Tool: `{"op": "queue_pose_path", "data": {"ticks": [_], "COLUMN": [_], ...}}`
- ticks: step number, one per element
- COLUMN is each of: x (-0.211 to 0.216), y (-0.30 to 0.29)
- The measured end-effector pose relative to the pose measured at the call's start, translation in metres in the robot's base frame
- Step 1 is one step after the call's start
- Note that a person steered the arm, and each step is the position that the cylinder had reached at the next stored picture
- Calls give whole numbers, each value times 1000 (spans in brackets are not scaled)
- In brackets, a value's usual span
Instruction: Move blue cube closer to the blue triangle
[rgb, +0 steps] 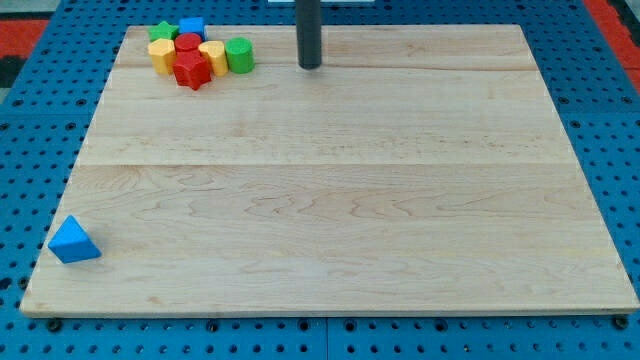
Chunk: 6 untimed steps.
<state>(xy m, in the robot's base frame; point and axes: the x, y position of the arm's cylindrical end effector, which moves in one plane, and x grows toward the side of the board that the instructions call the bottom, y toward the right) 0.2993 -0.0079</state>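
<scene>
My tip (310, 66) rests on the wooden board (330, 200) near the view's top, just right of the block cluster and touching none; the rod carries no claw, so nothing is grasped. The blue cube (192, 27) sits at the cluster's top edge, beside the green star (162, 32), red cylinder (188, 44), two yellow blocks (163, 55), red star (192, 70) and green cylinder (239, 54); the blue triangle (74, 241) lies well apart at the view's bottom-left corner.
</scene>
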Motion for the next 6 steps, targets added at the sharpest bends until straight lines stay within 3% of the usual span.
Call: {"op": "queue_pose_path", "data": {"ticks": [1, 2, 3, 4, 5, 6], "x": [36, 35, 17, -61, -108, -103], "y": [-98, -265, -296, -285, -259, -187]}}
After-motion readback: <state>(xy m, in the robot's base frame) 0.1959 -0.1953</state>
